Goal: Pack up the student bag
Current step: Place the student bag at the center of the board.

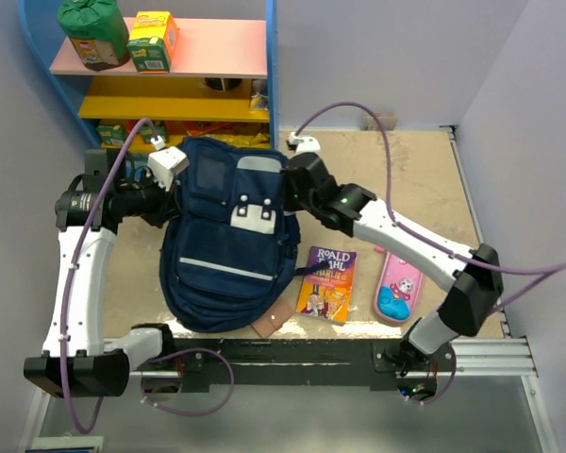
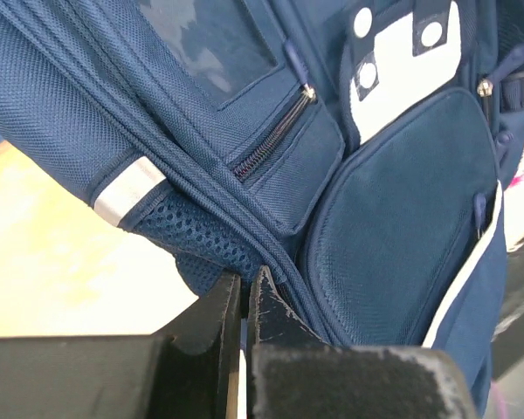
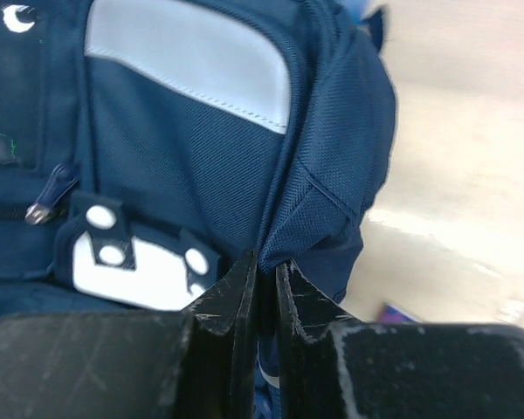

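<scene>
The navy-blue student bag is held up by both my grippers with its white patch near the top and a thin light stripe across the front. My left gripper is shut on the bag's fabric at its upper left side; in the left wrist view the fingers pinch the mesh side pocket edge. My right gripper is shut on the bag's fabric at its upper right side; in the right wrist view a fold of blue fabric sits between the fingers.
A Roald Dahl book lies right of the bag. A pink pencil case lies further right. A brown card peeks out under the bag's bottom. A shelf unit with a green bag and boxes stands at the back left.
</scene>
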`<state>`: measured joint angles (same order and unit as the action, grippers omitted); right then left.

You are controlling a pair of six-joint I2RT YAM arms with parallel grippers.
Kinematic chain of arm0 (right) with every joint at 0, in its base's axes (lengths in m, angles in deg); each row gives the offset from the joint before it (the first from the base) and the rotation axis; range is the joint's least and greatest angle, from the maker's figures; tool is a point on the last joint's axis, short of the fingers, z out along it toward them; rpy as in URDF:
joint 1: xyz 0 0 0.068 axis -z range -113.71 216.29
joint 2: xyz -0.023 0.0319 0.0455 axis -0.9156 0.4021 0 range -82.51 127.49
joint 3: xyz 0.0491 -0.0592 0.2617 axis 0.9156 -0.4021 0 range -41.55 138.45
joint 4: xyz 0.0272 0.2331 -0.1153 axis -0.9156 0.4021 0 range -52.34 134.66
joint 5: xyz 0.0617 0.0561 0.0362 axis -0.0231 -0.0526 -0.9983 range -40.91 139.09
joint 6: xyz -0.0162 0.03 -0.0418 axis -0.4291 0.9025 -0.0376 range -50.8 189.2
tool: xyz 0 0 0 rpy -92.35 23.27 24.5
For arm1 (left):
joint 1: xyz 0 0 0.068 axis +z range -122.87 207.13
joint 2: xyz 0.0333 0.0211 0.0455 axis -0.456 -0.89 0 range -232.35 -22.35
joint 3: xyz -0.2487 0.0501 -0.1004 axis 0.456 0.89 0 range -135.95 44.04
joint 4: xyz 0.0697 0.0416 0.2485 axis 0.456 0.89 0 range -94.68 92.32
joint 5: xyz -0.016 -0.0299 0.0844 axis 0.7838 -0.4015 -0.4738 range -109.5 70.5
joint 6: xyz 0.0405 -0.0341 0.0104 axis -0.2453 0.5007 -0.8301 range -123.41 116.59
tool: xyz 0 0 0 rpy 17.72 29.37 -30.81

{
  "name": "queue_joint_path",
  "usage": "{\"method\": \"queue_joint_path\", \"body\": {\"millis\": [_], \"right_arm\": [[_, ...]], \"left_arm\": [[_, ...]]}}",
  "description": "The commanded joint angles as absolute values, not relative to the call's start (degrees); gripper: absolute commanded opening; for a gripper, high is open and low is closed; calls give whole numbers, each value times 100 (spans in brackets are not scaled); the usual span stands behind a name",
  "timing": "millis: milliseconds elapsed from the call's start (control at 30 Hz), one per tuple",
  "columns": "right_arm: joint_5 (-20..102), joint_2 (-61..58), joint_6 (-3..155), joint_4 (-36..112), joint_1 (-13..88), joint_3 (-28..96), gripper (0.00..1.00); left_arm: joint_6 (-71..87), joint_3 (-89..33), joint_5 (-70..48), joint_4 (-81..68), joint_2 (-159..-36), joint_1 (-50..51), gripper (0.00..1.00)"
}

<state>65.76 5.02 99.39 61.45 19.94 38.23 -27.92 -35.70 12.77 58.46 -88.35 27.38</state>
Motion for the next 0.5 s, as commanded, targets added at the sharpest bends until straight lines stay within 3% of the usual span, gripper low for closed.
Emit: {"method": "queue_joint_path", "body": {"millis": [0, 200, 300, 333, 400, 433, 467], "right_arm": [[5691, 933, 10102, 5128, 1040, 4861, 0], [5472, 2031, 9708, 4390, 907, 5204, 0], [5507, 2638, 9355, 4513, 907, 5705, 0], [5472, 2778, 9302, 4556, 907, 5941, 0], [5463, 3104, 9109, 4679, 907, 6171, 0], [5489, 3192, 9074, 4723, 916, 6372, 0], [5463, 3332, 9030, 4767, 916, 6461, 0]], "left_arm": [[-3092, -3709, 1840, 5887, -8406, 2861, 0], [-3170, -2751, 759, 5439, -7975, 2889, 0], [-3424, -1971, 100, 5184, -7957, 2897, 31], [-3478, -1759, -93, 4949, -7922, 2897, 54], [-3627, -1250, -656, 4666, -7861, 2923, 72], [-3671, -1108, -832, 4360, -7747, 2941, 85], [-3706, -1002, -1086, 4236, -7676, 2950, 89]]}}
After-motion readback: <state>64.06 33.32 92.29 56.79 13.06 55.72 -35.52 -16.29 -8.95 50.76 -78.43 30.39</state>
